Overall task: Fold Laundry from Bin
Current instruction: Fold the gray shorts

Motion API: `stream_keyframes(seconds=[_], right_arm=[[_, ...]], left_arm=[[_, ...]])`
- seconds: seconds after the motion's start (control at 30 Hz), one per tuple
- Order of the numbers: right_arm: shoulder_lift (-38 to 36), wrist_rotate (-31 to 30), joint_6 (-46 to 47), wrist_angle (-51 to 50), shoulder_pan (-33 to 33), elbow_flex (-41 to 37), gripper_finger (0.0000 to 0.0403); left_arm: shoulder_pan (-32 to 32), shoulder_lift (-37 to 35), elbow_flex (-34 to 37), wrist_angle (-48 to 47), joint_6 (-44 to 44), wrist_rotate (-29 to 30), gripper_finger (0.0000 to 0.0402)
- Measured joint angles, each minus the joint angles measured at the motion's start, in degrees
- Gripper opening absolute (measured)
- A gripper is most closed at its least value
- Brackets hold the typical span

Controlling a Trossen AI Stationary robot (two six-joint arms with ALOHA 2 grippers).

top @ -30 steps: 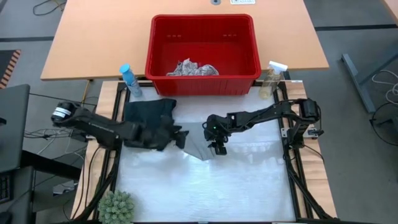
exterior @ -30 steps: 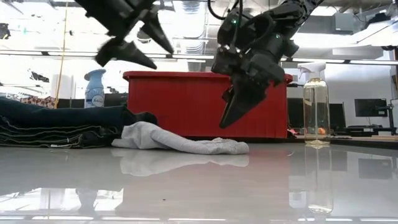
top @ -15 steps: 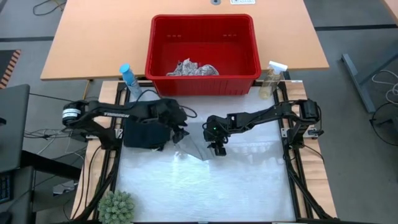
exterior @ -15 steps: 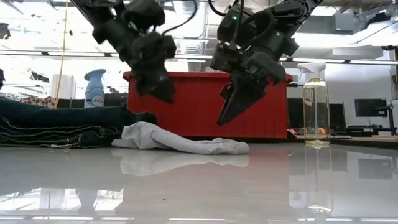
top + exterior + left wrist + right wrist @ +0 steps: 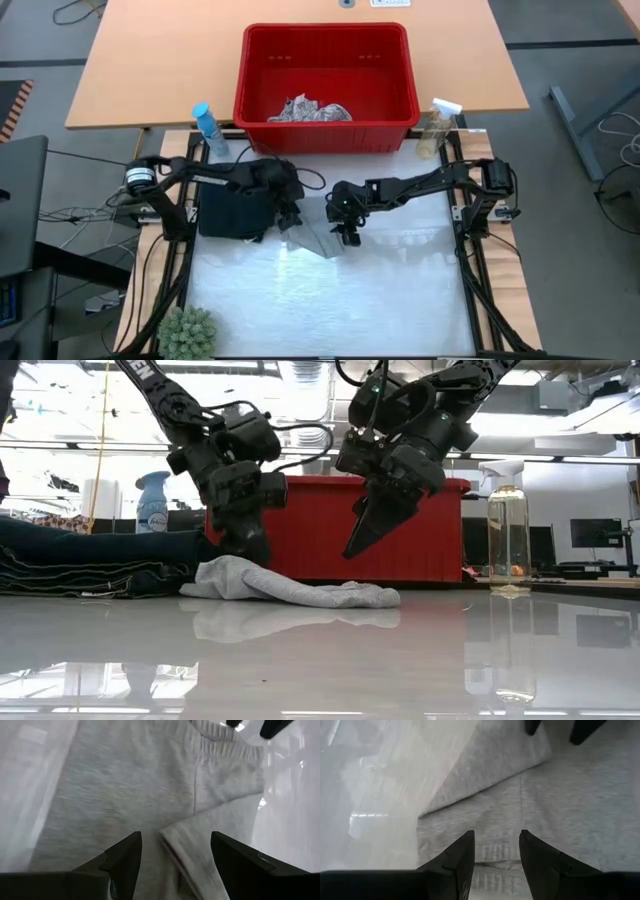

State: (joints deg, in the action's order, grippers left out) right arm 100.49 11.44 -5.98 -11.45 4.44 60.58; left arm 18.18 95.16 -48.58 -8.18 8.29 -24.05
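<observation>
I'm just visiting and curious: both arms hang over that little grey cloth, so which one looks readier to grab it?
Probably the left. Its claw is open right above a folded edge of the grey cloth. The right claw hovers over the cloth's hem too, but its fingers stand narrower.

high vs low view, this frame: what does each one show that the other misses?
High only: the inside of the red bin, with a white leaf-print cloth at its bottom, and a small green plant at the table's near corner.

Low only: the height. Both grippers hang above the table, neither holding anything; the grey cloth lies crumpled.

Both: left gripper over the cloth's end nearest the folded dark trousers, right gripper open over its other end, a clear spray bottle, a blue bottle.
</observation>
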Motion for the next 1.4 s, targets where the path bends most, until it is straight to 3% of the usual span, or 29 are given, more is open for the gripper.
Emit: stream_keyframes(seconds=[0.23,0.43,0.6,0.77,0.83,1.07,1.4], right_arm=[[0.03,0.0,-0.04,0.78,1.3,0.0,0.0177],[3.9,-1.14,0.05,9.44,2.68,0.07,0.017],[8.55,-1.47,1.7,10.3,4.26,-0.04,0.0115],[8.3,-1.29,0.11,10.76,4.88,0.04,0.0028],[8.14,-1.26,0.09,10.75,4.89,0.02,0.0014],[8.04,-1.25,1.22,10.48,4.67,0.02,0.0027],[8.04,-3.3,1.44,8.77,4.62,0.02,0.0023]], left_arm=[[-1.45,0.63,-0.02,0.01,0.8,0.21,0.0222],[-1.67,0.63,-0.02,0.02,2.54,0.03,0.0177],[-1.69,0.63,-0.02,-0.43,2.98,0.04,0.0132],[-1.71,0.63,-0.02,-0.55,3.05,0.39,0.0096],[-1.75,0.63,-0.02,-0.54,3.06,0.32,0.0081],[-2.56,0.63,-0.02,-0.53,3.96,0.51,0.0009],[-3.31,0.48,-2.27,-1.09,8.77,2.58,0.0]])
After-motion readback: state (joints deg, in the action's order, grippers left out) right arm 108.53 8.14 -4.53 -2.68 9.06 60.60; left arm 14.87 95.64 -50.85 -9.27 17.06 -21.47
